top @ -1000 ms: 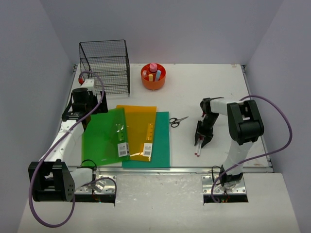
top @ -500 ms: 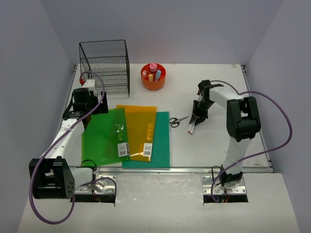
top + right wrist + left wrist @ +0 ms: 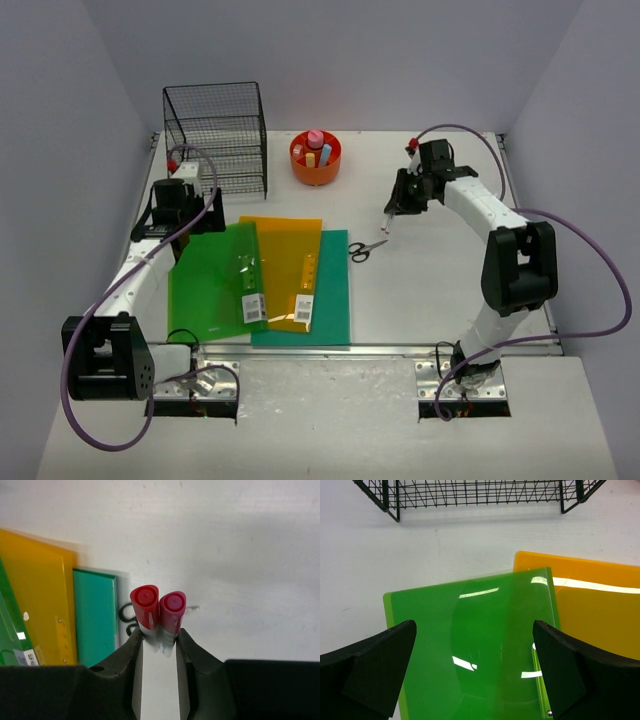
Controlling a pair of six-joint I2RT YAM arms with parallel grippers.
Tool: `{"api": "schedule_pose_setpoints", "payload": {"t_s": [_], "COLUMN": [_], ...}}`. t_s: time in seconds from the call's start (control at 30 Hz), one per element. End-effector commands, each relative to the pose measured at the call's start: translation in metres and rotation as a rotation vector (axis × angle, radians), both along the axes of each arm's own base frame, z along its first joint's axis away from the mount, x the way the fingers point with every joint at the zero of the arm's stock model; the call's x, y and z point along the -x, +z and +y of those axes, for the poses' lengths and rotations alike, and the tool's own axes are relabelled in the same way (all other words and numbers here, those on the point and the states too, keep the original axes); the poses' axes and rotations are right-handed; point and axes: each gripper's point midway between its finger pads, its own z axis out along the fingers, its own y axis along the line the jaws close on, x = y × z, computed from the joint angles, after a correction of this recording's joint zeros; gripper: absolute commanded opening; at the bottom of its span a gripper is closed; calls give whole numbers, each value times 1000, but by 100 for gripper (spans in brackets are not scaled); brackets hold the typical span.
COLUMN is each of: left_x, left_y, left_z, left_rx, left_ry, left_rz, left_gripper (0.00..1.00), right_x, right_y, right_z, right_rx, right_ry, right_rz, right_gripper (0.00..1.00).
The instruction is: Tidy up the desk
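Note:
On the white desk [image 3: 440, 290], my right gripper [image 3: 403, 197] hangs above the back-right area, shut on two markers [image 3: 387, 223] that point down and left. The right wrist view shows them side by side between the jaws of the right gripper [image 3: 159, 635]: a red-capped marker [image 3: 144, 602] and a magenta-capped marker [image 3: 173, 609]. My left gripper [image 3: 185, 215] hovers open over the far edge of a green folder [image 3: 212, 282]. Nothing lies between the jaws of the left gripper [image 3: 474, 627], only the green folder [image 3: 485, 655] below.
An orange folder [image 3: 290, 262] and a teal folder [image 3: 335, 300] lie overlapped beside the green one. Black scissors [image 3: 366, 248] lie just right of them. A black wire basket [image 3: 215, 135] and an orange pen cup [image 3: 315, 160] stand at the back.
My right gripper closed on the two markers near the front right, lifted them and carried them back and slightly left. The left arm barely moved.

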Motion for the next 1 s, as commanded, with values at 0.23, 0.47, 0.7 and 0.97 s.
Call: {"api": "schedule_pose_setpoints", "payload": {"t_s": [0.23, 0.47, 0.7, 0.97], "left_x": [-25, -27, -31, -35], "left_y": [40, 40, 37, 38], "left_z": [-5, -5, -6, -4], "left_rx": [37, 38, 72, 62], "left_ry": [-16, -12, 13, 16], "left_rz": [-124, -117, -111, -112], "left_gripper": [100, 100, 100, 100], "right_x": [-111, -166, -215, -244], "right_y": [78, 91, 111, 133], "right_z": [29, 49, 75, 101], "right_rx": [-2, -36, -87, -109], "right_ry": [50, 32, 19, 29], "right_rz": [-542, -650, -764, -873], "right_gripper": [0, 0, 0, 0]}}
